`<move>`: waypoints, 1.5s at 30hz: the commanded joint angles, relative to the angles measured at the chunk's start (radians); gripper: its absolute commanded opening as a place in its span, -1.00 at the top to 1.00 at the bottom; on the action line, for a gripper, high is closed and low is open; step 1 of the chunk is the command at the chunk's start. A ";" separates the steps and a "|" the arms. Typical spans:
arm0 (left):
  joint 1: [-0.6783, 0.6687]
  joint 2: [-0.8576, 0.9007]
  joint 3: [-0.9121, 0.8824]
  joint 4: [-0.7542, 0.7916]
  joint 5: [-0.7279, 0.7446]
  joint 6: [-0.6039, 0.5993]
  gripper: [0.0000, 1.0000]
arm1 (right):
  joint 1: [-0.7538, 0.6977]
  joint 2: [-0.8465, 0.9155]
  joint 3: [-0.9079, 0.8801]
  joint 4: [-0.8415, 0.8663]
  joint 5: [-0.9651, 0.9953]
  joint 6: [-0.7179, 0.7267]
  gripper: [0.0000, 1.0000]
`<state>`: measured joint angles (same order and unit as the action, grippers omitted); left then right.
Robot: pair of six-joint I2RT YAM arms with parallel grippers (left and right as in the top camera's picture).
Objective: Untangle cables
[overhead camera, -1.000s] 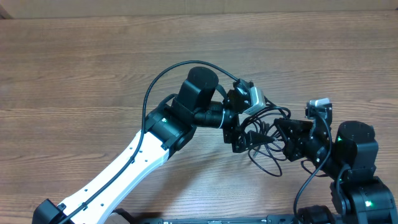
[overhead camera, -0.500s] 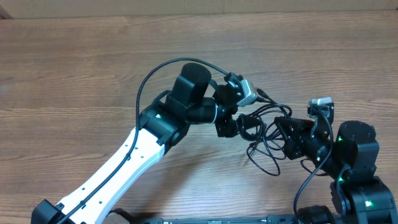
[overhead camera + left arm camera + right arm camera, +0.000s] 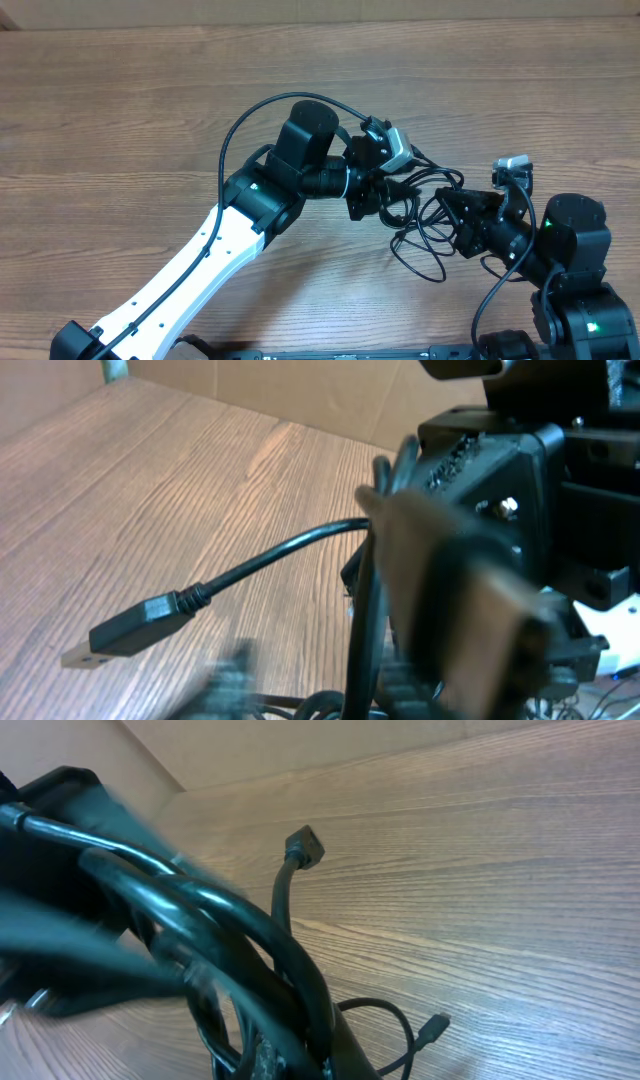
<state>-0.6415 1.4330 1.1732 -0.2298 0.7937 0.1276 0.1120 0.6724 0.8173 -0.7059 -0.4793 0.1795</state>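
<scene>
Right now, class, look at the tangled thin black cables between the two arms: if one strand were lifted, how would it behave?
Probably floppy: the cables hang in loose, curved loops above the table. Likely light, since the cords are thin. The USB plug end could dangle and snag, as strands cross one another.

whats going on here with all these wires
Two robot arms are working on a tangle of thin black cables held up above the wooden table. The right gripper is shut on the bundle from the right. The left gripper sits in the tangle's left side, but it is unclear whether it has a strand pinched. The cords are still knotted together between the two.
</scene>
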 commanded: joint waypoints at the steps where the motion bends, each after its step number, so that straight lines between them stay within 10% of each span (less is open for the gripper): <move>1: 0.000 -0.021 0.015 0.010 0.019 0.007 0.83 | -0.003 -0.009 0.021 0.014 -0.033 0.002 0.93; 12: 0.000 -0.021 0.015 0.025 0.018 0.000 0.92 | -0.003 -0.009 0.021 0.016 -0.039 0.002 0.91; 19: 0.014 -0.021 0.015 0.025 -0.066 -0.111 0.92 | -0.003 -0.009 0.021 0.015 -0.009 0.003 -0.51; 24: 0.035 -0.021 0.015 0.029 -0.065 -0.162 0.92 | -0.003 -0.009 0.021 0.016 -0.008 0.003 -0.72; 31: 0.035 -0.022 0.015 0.027 -0.033 -0.177 0.92 | -0.003 -0.009 0.021 0.008 0.042 0.003 -0.69; 39: 0.037 -0.022 0.015 0.025 0.034 -0.172 0.92 | -0.003 -0.009 0.021 -0.025 0.136 0.002 0.27; 45: 0.037 -0.022 0.015 0.032 0.080 -0.172 0.92 | -0.003 -0.009 0.021 -0.026 0.135 0.003 0.60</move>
<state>-0.6079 1.4326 1.1732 -0.2092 0.8139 -0.0280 0.1112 0.6724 0.8173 -0.7345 -0.3607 0.1825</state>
